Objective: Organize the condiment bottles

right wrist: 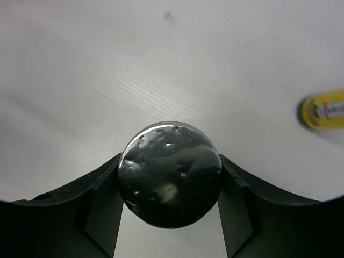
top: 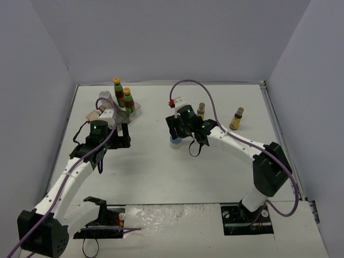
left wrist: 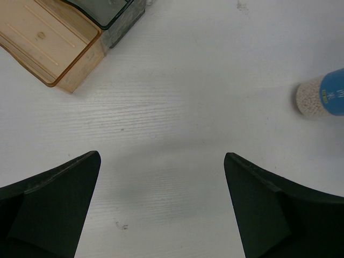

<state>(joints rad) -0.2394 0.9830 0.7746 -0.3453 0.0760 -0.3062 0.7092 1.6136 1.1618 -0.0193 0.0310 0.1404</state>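
Right end effector [right wrist: 171, 167] grips silver-lidded jar [right wrist: 170, 185].

White table [top: 161, 177], pale grey walls [top: 161, 37]

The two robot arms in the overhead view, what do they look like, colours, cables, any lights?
Both the left arm and right arm have white links joined by black joint housings. A purple cable runs along each; the right one's ends at a red connector. A small green light glows near each wrist. The fingers are matte black and wedge-shaped.
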